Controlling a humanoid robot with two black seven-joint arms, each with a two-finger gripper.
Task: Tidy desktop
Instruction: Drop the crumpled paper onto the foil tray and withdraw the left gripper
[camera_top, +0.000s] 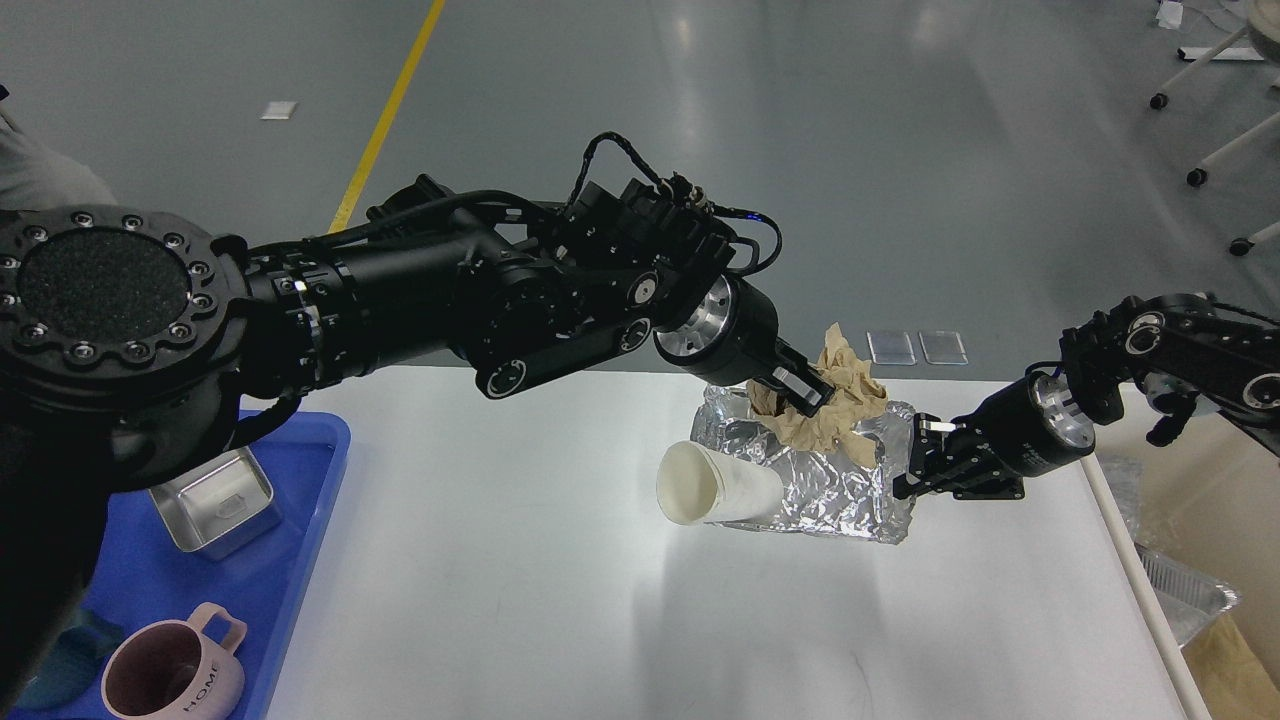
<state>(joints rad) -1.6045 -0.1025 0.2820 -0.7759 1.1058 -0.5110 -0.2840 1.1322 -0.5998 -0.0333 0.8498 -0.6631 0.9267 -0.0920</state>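
The only writing that can be read is "HOME" on the pink mug (172, 678), which stands at the near end of the blue tray (300, 560) on the left of the desktop (520, 580). A steel box (212, 497) on the same tray is partly hidden by the left arm, and a dark green cup at the bottom left corner is cut off.

The left gripper (808, 388) is clamped on a crumpled brown paper (835, 405) held over the far part of the foil tray (840, 480), at the desktop's right middle. A white paper cup (712, 485) lies on its side against the foil tray's left edge, mouth towards the camera.

The right gripper (915, 465) pinches the foil tray's right rim. A second foil tray (1185, 595) beyond the desktop's right edge is only partly visible.
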